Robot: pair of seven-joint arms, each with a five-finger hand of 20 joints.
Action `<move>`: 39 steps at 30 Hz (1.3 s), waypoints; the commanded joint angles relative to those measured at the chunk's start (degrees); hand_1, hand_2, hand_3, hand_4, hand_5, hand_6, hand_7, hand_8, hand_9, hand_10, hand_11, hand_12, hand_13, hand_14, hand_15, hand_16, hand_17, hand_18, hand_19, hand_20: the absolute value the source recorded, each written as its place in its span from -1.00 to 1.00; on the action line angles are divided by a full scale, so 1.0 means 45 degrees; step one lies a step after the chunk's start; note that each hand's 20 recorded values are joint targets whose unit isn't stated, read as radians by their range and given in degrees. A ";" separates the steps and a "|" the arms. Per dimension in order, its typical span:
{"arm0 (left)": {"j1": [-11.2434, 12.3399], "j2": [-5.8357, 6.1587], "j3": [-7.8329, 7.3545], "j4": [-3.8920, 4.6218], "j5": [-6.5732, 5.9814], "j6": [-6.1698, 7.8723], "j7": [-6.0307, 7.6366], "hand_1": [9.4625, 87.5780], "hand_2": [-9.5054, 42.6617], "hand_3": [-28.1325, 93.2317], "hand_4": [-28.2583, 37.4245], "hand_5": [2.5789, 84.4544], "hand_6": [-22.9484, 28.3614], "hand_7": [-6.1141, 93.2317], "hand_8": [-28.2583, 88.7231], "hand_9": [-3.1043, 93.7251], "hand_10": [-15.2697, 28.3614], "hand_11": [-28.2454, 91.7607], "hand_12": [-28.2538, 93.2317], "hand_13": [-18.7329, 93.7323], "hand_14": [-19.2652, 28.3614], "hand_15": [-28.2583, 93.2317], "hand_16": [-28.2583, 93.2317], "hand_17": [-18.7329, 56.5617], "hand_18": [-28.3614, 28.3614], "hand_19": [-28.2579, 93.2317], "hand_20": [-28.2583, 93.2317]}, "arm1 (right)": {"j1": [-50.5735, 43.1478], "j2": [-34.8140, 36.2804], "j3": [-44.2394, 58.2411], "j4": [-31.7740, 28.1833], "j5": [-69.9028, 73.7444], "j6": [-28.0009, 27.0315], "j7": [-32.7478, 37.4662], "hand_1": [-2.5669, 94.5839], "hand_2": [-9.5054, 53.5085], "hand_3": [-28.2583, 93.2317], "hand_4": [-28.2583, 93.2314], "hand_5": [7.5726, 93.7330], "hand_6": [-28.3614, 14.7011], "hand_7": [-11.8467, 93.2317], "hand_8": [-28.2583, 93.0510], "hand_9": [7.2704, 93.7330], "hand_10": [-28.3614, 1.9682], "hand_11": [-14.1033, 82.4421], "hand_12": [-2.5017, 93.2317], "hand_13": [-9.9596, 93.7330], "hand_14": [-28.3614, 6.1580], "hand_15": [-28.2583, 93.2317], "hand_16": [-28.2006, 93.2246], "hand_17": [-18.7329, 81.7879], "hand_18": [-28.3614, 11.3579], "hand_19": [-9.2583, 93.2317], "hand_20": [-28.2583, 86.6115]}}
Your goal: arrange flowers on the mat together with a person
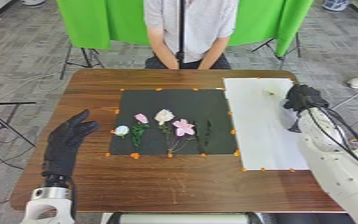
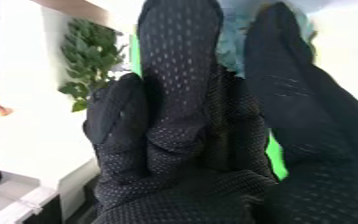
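On the black mat (image 1: 171,97) lie a small white flower (image 1: 120,131), a pink bud (image 1: 141,118), a cream flower (image 1: 164,116), a larger pink flower (image 1: 183,128) and a green sprig (image 1: 206,134). My left hand (image 1: 64,140) is open, left of the mat. At the white sheet's (image 1: 269,135) upper right edge is my right hand (image 1: 305,97); a faint pale-green flower (image 1: 271,92) is beside it. In the right wrist view, my right hand (image 2: 184,150) has its fingers closed; a blurred bluish thing (image 2: 232,42) shows between finger and thumb, whether touched I cannot tell.
Orange tabs (image 1: 135,156) dot the edges of the mat and sheet on the brown table (image 1: 149,185). Across the table a person's hands (image 1: 186,66) are low at the far edge, away from the flowers. A leafy plant (image 2: 91,55) stands in the background of the right wrist view.
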State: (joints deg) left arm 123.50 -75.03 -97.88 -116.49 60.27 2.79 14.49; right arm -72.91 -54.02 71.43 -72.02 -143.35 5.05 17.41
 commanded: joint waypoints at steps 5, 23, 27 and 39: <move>0.0178 -0.0157 -0.0009 0.0027 -0.0036 -0.0035 -0.0060 -0.70 -0.70 0.58 -0.82 0.12 0.01 -0.62 -0.60 0.11 0.39 -0.17 -0.26 0.03 0.59 -0.13 -0.48 -0.31 0.48 -0.38 -0.22 | 0.0053 0.0377 -0.0099 -0.0681 0.0687 0.1627 0.0215 0.31 -1.00 0.36 -0.91 0.69 0.57 -0.33 -0.50 0.94 0.34 -0.62 -0.35 1.00 0.62 0.23 -0.17 0.66 -0.06 0.96 -0.09; 0.0149 -0.0123 -0.0073 0.0045 -0.0057 -0.0073 -0.0245 -0.70 -0.70 0.58 -0.82 0.12 0.01 -0.61 -0.60 0.10 0.38 -0.17 -0.26 0.03 0.59 -0.13 -0.48 -0.31 0.48 -0.38 -0.22 | -0.0591 -0.0106 -0.1376 -0.6254 0.2417 0.0934 -0.0141 0.31 -1.00 0.38 -0.90 0.73 0.53 -0.37 -0.47 0.96 0.34 -0.63 -0.35 1.00 0.62 0.24 -0.18 0.66 -0.05 0.98 -0.10; 0.0088 -0.0135 -0.0031 0.0080 -0.0033 -0.0121 -0.0259 -0.70 -0.70 0.58 -0.82 0.12 0.01 -0.61 -0.60 0.11 0.38 -0.17 -0.26 0.03 0.59 -0.14 -0.48 -0.32 0.48 -0.38 -0.22 | -0.0201 -0.0388 -0.2643 -0.6105 0.2251 0.0372 -0.0610 0.31 -1.00 0.38 -0.90 0.73 0.53 -0.38 -0.46 0.96 0.34 -0.63 -0.35 1.00 0.63 0.25 -0.18 0.66 -0.05 0.98 -0.10; 0.0144 -0.0144 -0.0046 0.0063 -0.0015 -0.0161 -0.0307 -0.70 -0.70 0.58 -0.82 0.12 0.01 -0.61 -0.60 0.10 0.38 -0.18 -0.26 0.02 0.59 -0.14 -0.48 -0.32 0.48 -0.38 -0.22 | 0.0540 -0.0171 -0.4427 -0.5876 0.2119 -0.1178 -0.1116 0.30 -1.00 0.38 -0.90 0.73 0.53 -0.38 -0.46 0.95 0.34 -0.63 -0.36 1.00 0.63 0.25 -0.19 0.66 -0.05 0.99 -0.10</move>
State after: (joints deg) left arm 123.50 -75.23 -97.97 -116.46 60.29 2.60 13.88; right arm -70.59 -55.58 52.09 -97.21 -132.85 2.44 13.22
